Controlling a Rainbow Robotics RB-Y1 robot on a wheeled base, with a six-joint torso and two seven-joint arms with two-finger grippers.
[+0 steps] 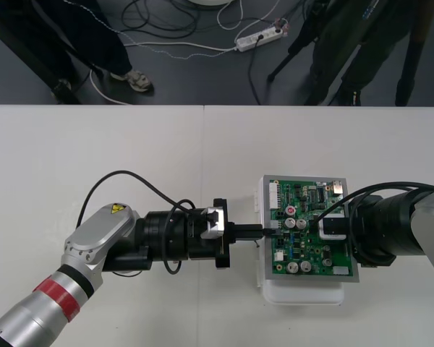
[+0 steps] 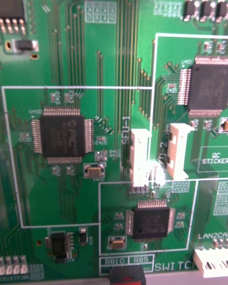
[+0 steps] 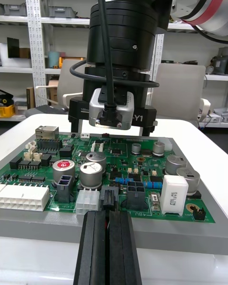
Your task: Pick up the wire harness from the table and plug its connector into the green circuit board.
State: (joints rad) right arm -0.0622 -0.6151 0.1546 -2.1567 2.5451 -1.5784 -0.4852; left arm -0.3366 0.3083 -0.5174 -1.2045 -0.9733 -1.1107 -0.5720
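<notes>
You have the green circuit board (image 1: 307,217) on its white base (image 1: 304,295), standing on the plain light worktop (image 1: 94,152). It is right of the middle and nearer the near edge than the far one.

The left gripper (image 1: 262,231) is black-fingered, on a silver arm with a red ring. It comes in from the worktop's near left corner and lies level, pointing across at the board's left edge. Its tips reach just over that edge.

In your left wrist view its two black fingers (image 3: 95,251) stand close together with only a narrow slit between them. They are clamped on the wires just behind the small black plug (image 3: 108,198) of the wire harness. The plug sits at the fingertips, right at the board's left edge. It lies between a white plastic connector (image 3: 87,202) and a black four-hole connector (image 3: 134,190), just beside both. You cannot tell whether the plug is seated in the board.

The right gripper (image 1: 331,226) is a black body with a silver camera block on it. It comes in from the worktop's right edge and hangs over the right part of the board. It faces the left gripper across the components, apart from it. It is wide open.

Your right wrist view looks straight down onto the board from close by. There you see a square black chip (image 2: 61,134) and two upright white sockets (image 2: 141,157) side by side.
</notes>
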